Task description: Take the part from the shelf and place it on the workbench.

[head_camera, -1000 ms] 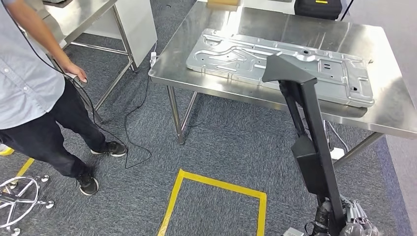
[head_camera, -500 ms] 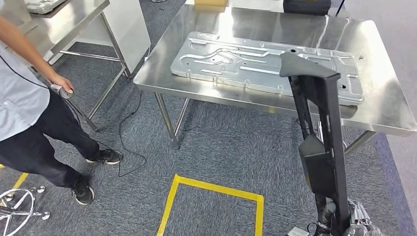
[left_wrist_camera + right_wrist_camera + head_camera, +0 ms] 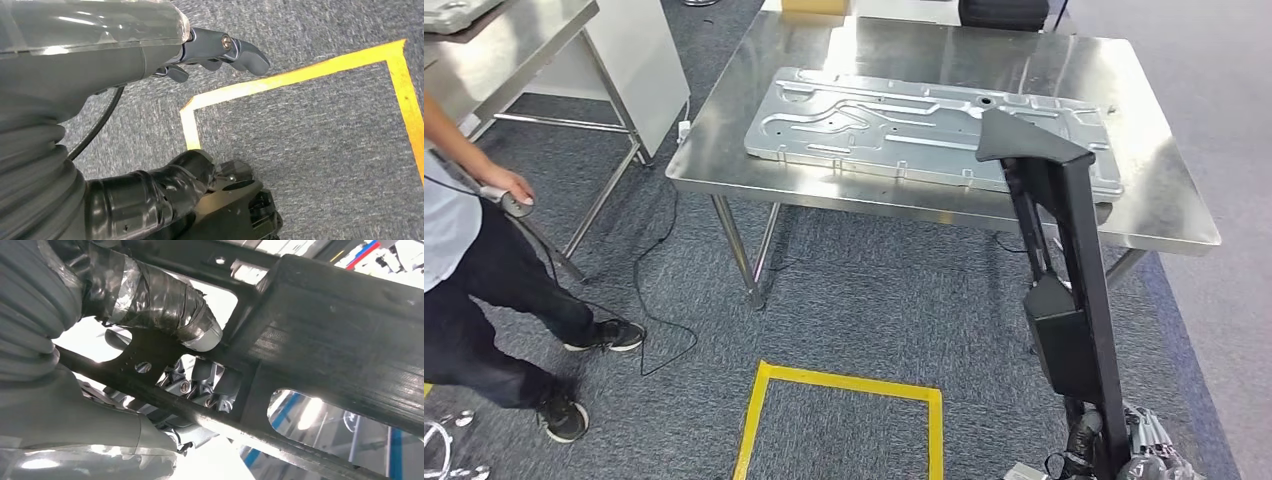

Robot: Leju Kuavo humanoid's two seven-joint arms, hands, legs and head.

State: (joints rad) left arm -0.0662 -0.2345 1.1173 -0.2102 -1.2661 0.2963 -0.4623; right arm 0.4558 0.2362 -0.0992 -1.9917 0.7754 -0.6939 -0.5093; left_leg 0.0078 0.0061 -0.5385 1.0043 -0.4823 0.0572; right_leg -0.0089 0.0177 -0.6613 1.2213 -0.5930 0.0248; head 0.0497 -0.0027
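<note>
We've got the long black part (image 3: 1064, 290) gripped upright in our right hand (image 3: 1146, 450), just short of the bench (image 3: 1164, 200); left hand (image 3: 150, 60) hangs loose, fingers apart, holding nothing.

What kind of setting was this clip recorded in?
Probably a factory-style workshop or robot test area: a stainless steel workbench bearing a large stamped metal panel, yellow floor tape marking a square on grey carpet, and a person standing alongside.

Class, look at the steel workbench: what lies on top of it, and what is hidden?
A large stamped metal panel lies flat on the workbench. The black part in the right hand covers the panel's near right portion.
</note>
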